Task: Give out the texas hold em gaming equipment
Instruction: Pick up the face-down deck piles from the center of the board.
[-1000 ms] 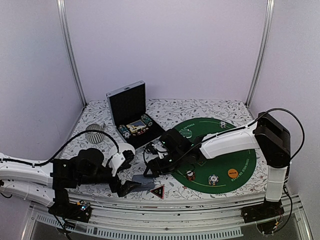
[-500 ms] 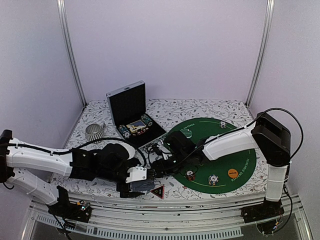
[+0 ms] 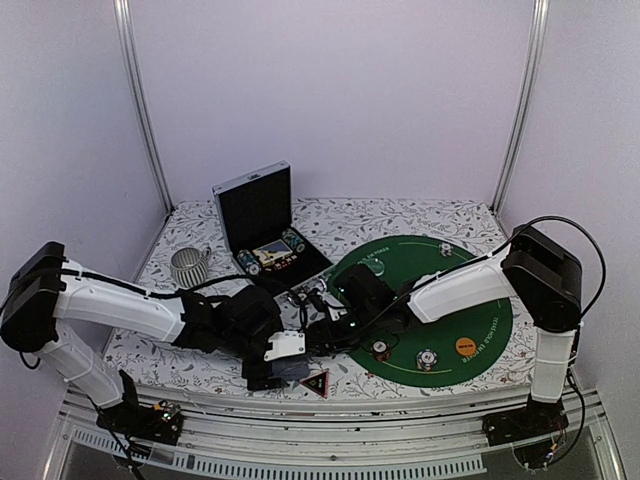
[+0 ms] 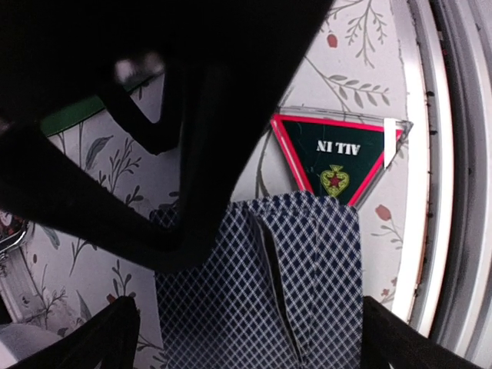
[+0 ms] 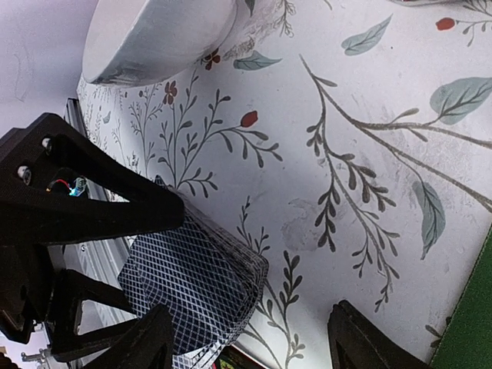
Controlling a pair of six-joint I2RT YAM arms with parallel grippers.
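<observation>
Showing diamond-lattice backs, cards (image 4: 231, 304) lie by left gripper (image 4: 254, 342) and right gripper (image 5: 254, 338), both gaping

Pale lilac walls (image 3: 330, 90), metal posts (image 3: 140, 110), floral tabletop (image 3: 400, 213)

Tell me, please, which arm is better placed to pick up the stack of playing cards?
Left, most likely. The open left gripper straddles the playing cards, which lie between its fingers by the triangle. The right gripper hovers close, but the cards sit off toward one of its fingers.
</observation>
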